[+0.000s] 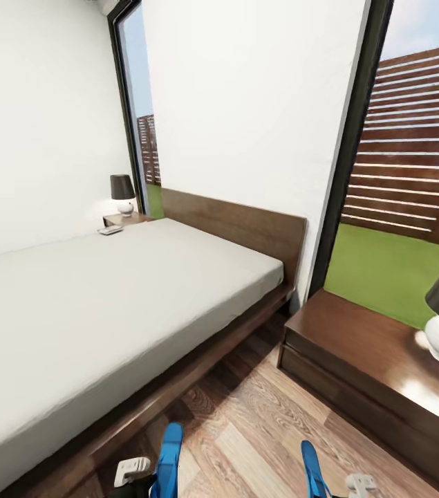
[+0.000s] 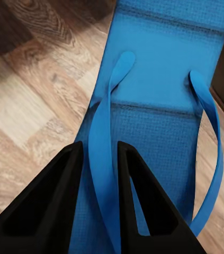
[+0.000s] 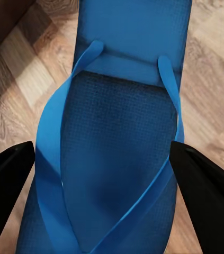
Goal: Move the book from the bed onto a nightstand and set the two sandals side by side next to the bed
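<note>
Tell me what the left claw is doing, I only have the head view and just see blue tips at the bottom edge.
Observer: The left claw is shut on one strap of the left sandal, with a finger on each side of it.
Operator: And the right claw?
Observer: The right claw has its fingers wide apart at the two long edges of the right sandal; I cannot tell whether they press it.
Operator: What lies behind that sandal?
Observer: The wood-plank floor.
</note>
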### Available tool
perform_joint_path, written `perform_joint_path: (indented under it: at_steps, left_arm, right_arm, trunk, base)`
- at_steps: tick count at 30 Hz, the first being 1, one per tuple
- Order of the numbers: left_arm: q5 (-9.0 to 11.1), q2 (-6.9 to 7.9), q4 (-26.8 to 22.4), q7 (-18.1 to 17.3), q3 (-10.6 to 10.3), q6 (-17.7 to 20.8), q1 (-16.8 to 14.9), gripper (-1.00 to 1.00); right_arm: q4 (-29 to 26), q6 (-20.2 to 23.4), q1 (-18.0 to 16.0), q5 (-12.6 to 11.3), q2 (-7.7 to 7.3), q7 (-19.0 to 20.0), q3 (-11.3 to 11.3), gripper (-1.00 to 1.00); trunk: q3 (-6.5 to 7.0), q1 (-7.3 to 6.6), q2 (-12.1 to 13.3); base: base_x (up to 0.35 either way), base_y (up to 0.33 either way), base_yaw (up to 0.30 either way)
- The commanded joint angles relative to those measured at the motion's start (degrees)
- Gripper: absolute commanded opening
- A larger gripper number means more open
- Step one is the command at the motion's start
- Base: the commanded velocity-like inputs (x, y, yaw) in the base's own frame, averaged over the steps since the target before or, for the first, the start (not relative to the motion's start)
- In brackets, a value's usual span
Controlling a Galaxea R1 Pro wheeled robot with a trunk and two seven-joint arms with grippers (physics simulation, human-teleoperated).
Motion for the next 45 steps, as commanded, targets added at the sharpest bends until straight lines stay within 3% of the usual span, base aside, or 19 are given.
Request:
perform_joint_path:
  at_steps: [1,45]
  left_arm:
    - [0.0,0.0,0.1,0.2,-0.1,-0.4,0.0,-1.0]
    - [0.0,-0.05,0.1,0.2,-0.1,-0.4,-0.1,-1.0]
  right_arm:
    - [0.2,-0.4,-0.1,-0.4,0.01,0.3,0.5,-1.0]
    - [0.2,-0.4,-0.1,-0.4,0.08,0.2,0.5,-1.0]
  trunk:
    - [-0.06,-0.01,0.0]
    - [-0.06,-0.01,0.0]
  base:
    - [0.0,0.0,0.267]
    - [-0.028,-0.02,0.267]
